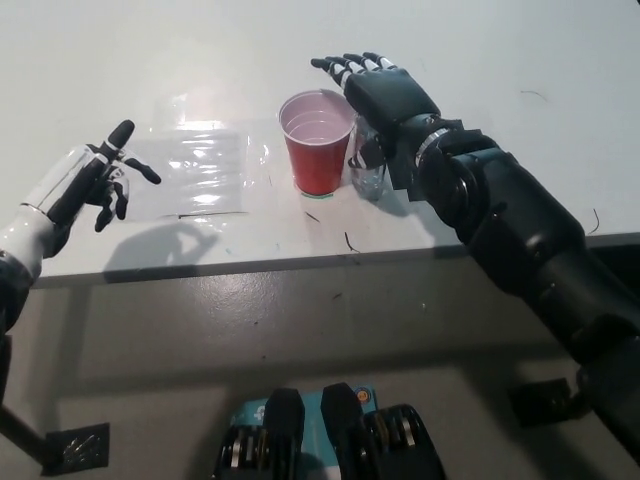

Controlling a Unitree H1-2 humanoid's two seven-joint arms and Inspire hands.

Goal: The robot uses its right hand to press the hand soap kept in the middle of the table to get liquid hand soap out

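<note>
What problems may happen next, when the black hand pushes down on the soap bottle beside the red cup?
1. The right hand hides most of the clear soap bottle, so a push off centre might tip it.
2. The red cup stands very close to the bottle; the hand or the bottle may knock it over.

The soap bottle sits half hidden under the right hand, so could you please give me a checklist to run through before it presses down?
1. Right hand over the soap bottle: ok, it hovers above with fingers spread.
2. Palm in line with the pump head: cannot tell, the hand hides the top of the bottle.
3. Bottle upright: cannot tell, only its clear lower part shows.
4. Room beside the bottle: not ok, the red cup stands close to it and could be bumped.
5. Left hand out of the way: ok, open over the table's left edge.
6. Plastic sheet clear of the bottle: ok, it lies left of the cup.
</note>
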